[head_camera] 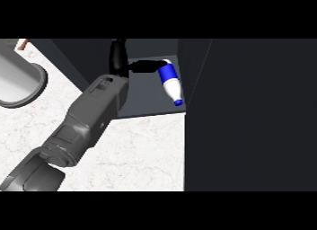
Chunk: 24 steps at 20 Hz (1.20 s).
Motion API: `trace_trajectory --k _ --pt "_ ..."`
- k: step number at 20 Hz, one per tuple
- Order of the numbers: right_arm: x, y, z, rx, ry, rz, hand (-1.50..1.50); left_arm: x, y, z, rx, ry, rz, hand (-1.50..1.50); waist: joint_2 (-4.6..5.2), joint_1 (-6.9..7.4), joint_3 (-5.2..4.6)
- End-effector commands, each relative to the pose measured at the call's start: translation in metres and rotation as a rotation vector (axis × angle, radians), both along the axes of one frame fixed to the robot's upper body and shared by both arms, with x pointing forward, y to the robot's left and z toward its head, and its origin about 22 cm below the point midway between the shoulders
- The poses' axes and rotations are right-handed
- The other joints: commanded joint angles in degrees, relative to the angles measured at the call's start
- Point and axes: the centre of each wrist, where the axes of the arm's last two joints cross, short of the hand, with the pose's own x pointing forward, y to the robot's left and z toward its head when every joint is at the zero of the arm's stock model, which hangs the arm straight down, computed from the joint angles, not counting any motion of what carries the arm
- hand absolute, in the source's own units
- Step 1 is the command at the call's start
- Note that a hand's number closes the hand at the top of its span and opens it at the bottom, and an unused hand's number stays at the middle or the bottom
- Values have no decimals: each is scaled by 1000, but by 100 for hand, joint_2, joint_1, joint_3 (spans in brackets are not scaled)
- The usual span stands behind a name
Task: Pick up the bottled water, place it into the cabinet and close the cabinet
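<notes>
The grey forearm crosses the marble surface (147,152) and reaches into the open cabinet (151,105). The left hand (142,66) is not holding the bottled water (169,81), which slants cap-down just right of the hand. It already lies inside, and the cabinet is not yet closed.

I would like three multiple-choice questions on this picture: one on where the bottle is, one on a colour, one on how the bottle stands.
1. Where is the bottle? A on a plate; B inside the cabinet; C in a sink.
2. What colour is its cap? A red; B green; C blue.
3. How does it stand? A upright, free; B tilted, held by the hand; C lying flat, not held.
Key: B, the cabinet's floor shows below it; C, the low end is blue; C, it lies on the cabinet's floor and the black fingers do not grip it.
</notes>
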Motion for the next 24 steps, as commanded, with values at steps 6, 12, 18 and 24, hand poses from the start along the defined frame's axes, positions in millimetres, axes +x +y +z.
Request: trace_trajectory --k 6,12,18,24 --pt "-2 -2 7 38 -7 -1 -150 1 -9 10 -193 -119 -210 -150 -124 276 9" --pt "-9 5 28 31 -8 -6 -150 -6 -22 1 -201 -114 -224 -150 -189 419 10" --pt "-12 5 30 51 5 -2 -150 -17 -34 -3 -265 -96 -262 -150 -234 380 13" --pt "-7 17 33 46 19 -16 -150 -50 -32 -38 -340 -62 -388 -150 -260 471 9"
